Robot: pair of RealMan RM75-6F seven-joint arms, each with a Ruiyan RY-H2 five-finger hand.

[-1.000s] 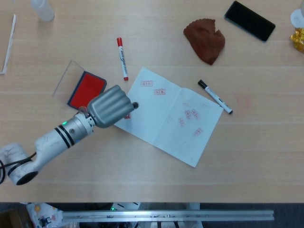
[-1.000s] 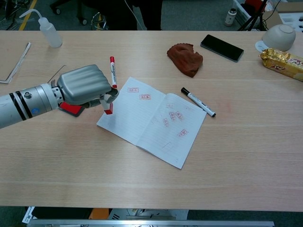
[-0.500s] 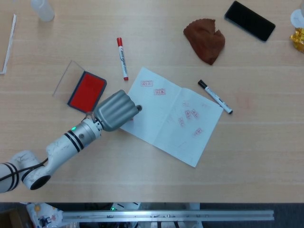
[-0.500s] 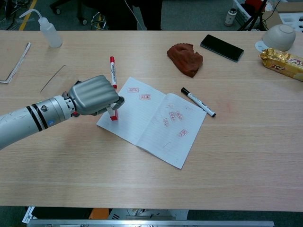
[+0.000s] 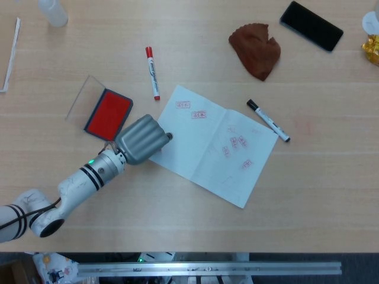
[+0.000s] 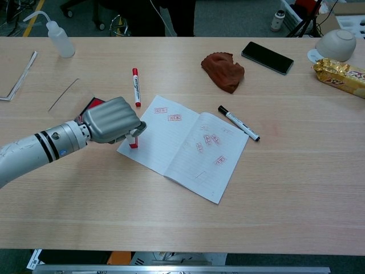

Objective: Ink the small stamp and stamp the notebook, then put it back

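From overhead, the open white lined notebook (image 5: 212,144) lies on the pale wooden table (image 5: 314,195), red stamp marks scattered over its pages, their lettering too small to read. The grey left hand (image 5: 142,139) sits at the notebook's left corner, fingers curled. Just left of the notebook is the red ink pad (image 5: 108,111); above it a red marker (image 5: 153,72); to its right a black-capped white marker (image 5: 268,120), with print too small to read.

From the chest, the left hand (image 6: 113,120) grips the small red-based stamp (image 6: 133,142), upright, its base on the notebook's (image 6: 188,144) left corner. Beyond the notebook lie a brown cloth (image 6: 223,70) and a black phone (image 6: 267,57).
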